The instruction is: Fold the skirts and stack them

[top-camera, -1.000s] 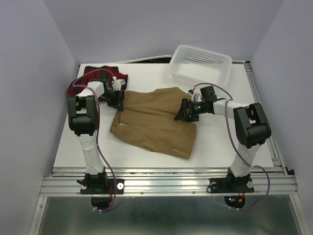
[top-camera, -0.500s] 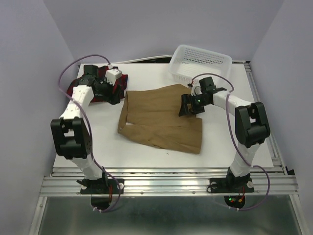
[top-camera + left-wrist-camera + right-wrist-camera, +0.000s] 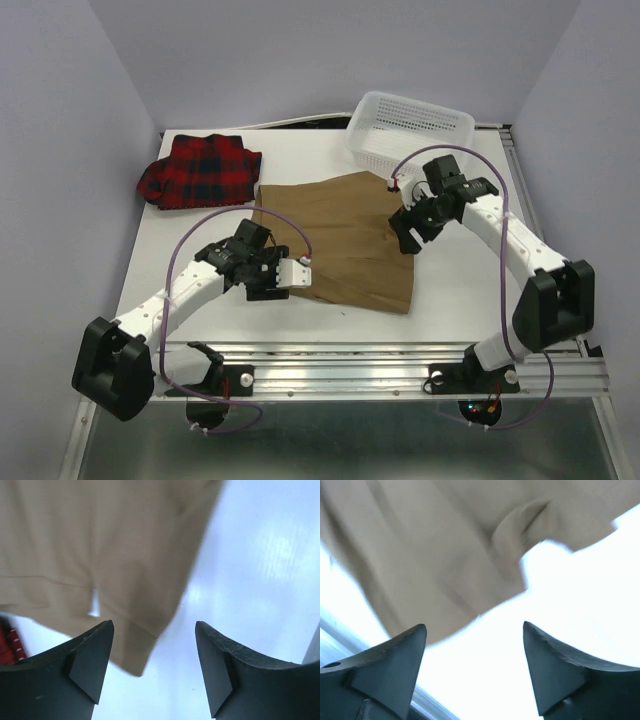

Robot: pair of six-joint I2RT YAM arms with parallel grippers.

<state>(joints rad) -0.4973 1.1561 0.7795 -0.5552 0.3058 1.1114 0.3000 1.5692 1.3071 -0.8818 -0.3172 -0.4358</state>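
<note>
Hovering over tan skirt (image 3: pixel 340 240) near-left corner with left gripper (image 3: pixel 154 623) spread, empty; over its right edge with right gripper (image 3: pixel 474 625) spread, empty.

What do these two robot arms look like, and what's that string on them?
The left arm and right arm are white tubular links with chunky black joints. A thin purple cable loops loosely along each. The left gripper and right gripper each end in two dark wedge-shaped fingers.

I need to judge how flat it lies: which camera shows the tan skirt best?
The top external view: it shows nearly the whole tan skirt spread out. The left wrist view catches only a blurred corner; the right wrist view, only a blurred edge with a fold.
</note>
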